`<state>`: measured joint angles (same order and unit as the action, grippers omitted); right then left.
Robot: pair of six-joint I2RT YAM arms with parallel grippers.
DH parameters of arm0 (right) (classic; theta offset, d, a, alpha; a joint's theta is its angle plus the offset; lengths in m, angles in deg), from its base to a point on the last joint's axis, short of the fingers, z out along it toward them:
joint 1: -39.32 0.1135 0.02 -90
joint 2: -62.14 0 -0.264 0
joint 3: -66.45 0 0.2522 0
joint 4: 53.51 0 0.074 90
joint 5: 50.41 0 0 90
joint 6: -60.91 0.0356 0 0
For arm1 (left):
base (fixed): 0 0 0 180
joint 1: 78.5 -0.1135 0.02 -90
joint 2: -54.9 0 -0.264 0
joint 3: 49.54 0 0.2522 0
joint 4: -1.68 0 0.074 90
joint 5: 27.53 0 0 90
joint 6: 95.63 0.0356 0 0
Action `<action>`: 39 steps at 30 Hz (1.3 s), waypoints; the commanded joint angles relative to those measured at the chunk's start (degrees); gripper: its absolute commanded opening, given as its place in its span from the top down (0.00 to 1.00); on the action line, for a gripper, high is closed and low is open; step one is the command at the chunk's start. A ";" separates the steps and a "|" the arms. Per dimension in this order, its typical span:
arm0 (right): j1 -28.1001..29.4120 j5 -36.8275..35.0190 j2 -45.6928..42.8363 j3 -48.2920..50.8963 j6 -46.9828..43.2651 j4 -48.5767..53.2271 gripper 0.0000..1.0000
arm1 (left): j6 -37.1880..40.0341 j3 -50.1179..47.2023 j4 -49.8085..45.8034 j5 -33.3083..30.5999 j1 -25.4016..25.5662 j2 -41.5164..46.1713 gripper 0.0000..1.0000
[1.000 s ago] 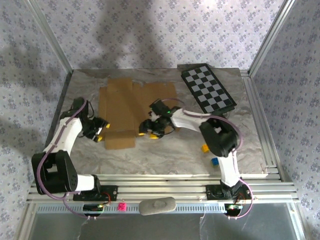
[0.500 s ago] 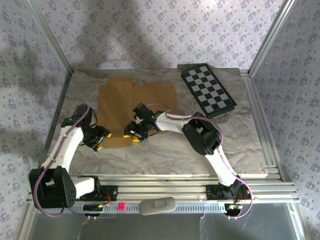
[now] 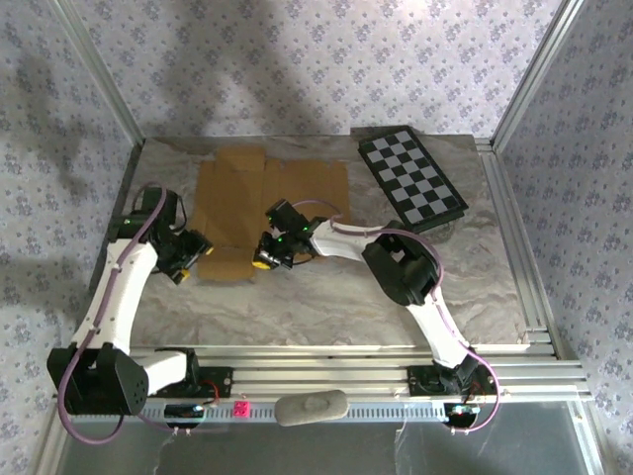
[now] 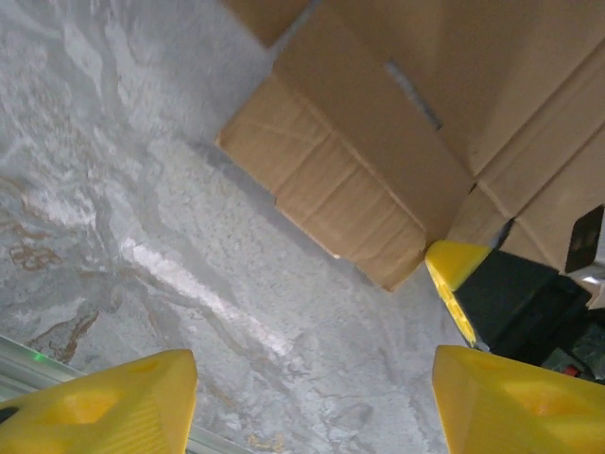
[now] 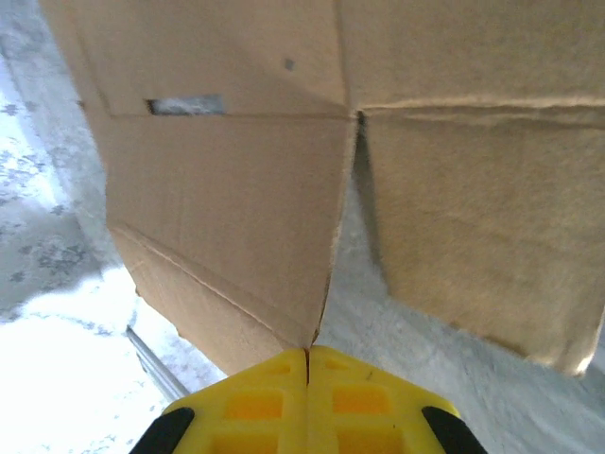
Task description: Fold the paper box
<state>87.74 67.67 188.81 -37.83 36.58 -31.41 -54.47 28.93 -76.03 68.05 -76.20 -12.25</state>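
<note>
The paper box (image 3: 259, 193) lies flat toward the desk's (image 3: 336, 302) 11 o'clock, right tool (image 3: 263, 260) pinched shut on its near flap corner, left tool (image 3: 194, 259) spread wide at its 8 o'clock

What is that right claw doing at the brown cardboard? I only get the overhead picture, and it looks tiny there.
Observer: Its wrist camera shows the right gripper shut, yellow fingers pressed together. An edge of the paper box runs down to their seam. It is pinched.
Visitor: And the left claw?
Observer: The left gripper is open, jaws wide apart over the table, short of the cardboard.
Visitor: Is the cardboard one solid sheet?
Observer: Not quite. Close up, a small slot cut through it shows the table beneath.
</note>
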 commanded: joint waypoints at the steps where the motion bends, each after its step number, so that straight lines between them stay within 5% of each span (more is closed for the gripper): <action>1: -2.03 -1.26 -7.96 1.39 1.44 -0.18 1.00 | -0.61 4.10 -3.97 -1.78 -0.44 0.89 0.31; 9: -6.78 1.35 -17.52 7.57 2.76 0.65 1.00 | -5.21 -1.14 7.58 6.75 -5.26 0.27 0.23; 14: -9.28 3.14 -20.33 9.79 2.65 2.14 1.00 | -15.62 -10.36 20.07 15.24 -6.48 -0.05 0.20; 23: -13.72 5.69 -24.55 9.48 3.95 4.36 1.00 | -15.07 -12.40 30.20 16.31 -9.42 -3.74 0.02; 29: -15.10 7.22 -25.94 8.03 5.43 5.73 1.00 | -18.03 -15.86 47.75 24.89 -9.59 -12.54 0.02; 39: -16.12 8.56 -28.69 6.74 7.35 7.61 1.00 | -22.98 -15.82 66.09 27.87 -7.39 -23.18 0.09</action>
<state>72.27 74.62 163.15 -29.26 42.15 -24.85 -75.43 12.01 -17.38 93.32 -84.79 -32.36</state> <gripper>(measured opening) 0.050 0.921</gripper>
